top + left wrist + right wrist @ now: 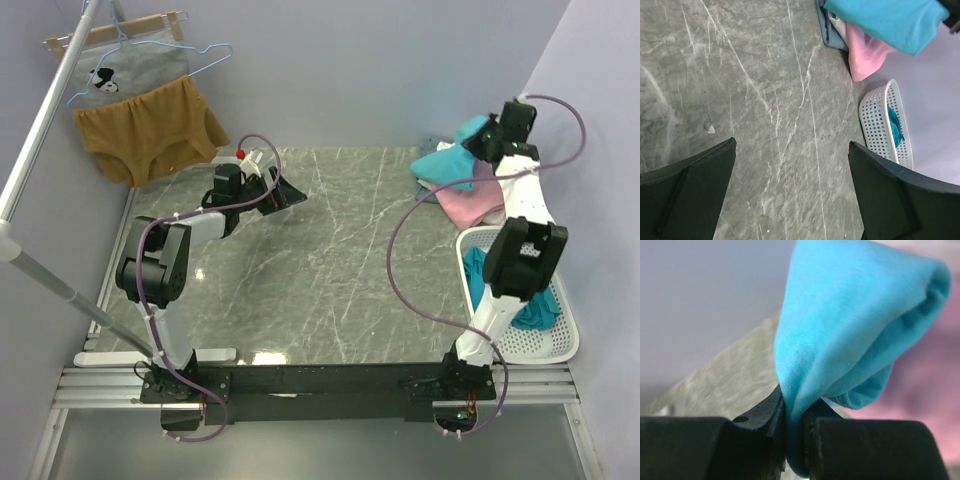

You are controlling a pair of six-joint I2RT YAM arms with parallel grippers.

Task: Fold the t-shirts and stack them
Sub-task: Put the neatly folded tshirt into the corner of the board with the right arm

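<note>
Your right claw (794,426) is clamped shut on a soft turquoise cloth t-shirt (850,325). Its two black fingers pinch a doubled edge, and the rest of the fabric bulges out from the jaws in a rounded fold.

In the overhead view this grip sits just beyond the far end of the long white perforated plastic basket (562,348). From there the turquoise cloth trails away from the claw, slanting off toward the side away from the basket. Its long axis appears to run that way rather than along the basket.

Under it, just past the basket's far end, lies a folded pink cloth shirt (472,207) with a slate-blue cloth layer (829,31) tucked beside it. Whether the turquoise shirt rests on them or hangs just above cannot be told.

Inside the basket a crumpled teal cloth shirt (536,314) waits.

Your left claw (792,144) is spread wide and holds nothing. It hovers over bare grey veined stone-look tabletop (340,270), well apart from the basket, toward the far corner opposite it.

The right arm is much the nearer to the shirt. Any placing or smoothing on the pile looks likely to fall to it, since the left claw would have to cross toward the basket to help.
</note>
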